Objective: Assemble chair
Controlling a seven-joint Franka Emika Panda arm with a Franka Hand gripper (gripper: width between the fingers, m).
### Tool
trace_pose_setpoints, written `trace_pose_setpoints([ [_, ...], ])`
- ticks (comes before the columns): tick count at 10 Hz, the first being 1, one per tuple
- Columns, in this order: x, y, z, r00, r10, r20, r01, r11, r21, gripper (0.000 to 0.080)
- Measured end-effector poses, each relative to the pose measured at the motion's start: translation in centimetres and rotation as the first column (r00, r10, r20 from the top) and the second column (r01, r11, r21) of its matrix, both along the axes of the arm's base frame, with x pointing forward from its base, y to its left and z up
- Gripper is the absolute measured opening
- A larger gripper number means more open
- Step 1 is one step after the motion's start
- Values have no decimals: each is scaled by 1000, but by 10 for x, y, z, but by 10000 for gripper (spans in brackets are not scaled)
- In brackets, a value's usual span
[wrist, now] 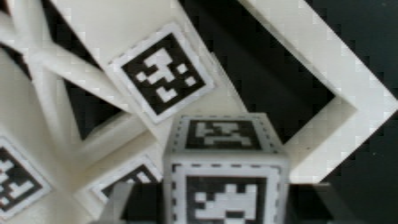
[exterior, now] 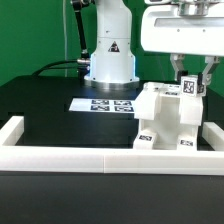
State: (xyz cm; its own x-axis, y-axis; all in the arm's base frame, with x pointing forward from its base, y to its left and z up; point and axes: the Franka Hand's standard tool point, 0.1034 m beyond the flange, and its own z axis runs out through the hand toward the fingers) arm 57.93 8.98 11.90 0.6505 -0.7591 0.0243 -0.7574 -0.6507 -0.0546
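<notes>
the fingers (exterior: 177, 70) are clenched on a small tagged white post (exterior: 188, 89), with the gripper (exterior: 190, 78) reaching straight down over it. the post sits at the upper part of the partly built chair (exterior: 158, 124), which stands in the corner of the low white border rail (exterior: 60, 152) at the exterior view's right. the marker board (exterior: 104, 104) lies flat on the black table (exterior: 40, 100) just beside the chair.
</notes>
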Motion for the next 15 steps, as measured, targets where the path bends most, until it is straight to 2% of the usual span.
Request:
trace_pose_setpoints([
  [2,0,0,0,988,-153,-6,154,988,19,284],
  [4,-1,1,0,940,-341,-21,341,939,36,284],
  [6,-1,2,0,890,-456,-32,457,888,48,284],
  [8,-2,3,0,800,-598,-50,600,798,61,284],
  [10,-2,4,0,755,-653,-56,655,753,61,284],
  [11,-2,4,-1,736,-674,-57,676,734,61,356],
  [12,-2,4,-1,757,-651,-54,654,754,61,356],
  [13,-2,4,-1,774,-631,-52,634,771,60,549],
  [14,-1,6,1,784,-618,-54,620,782,58,549],
  [15,0,6,2,826,-562,-50,564,823,59,628],
])
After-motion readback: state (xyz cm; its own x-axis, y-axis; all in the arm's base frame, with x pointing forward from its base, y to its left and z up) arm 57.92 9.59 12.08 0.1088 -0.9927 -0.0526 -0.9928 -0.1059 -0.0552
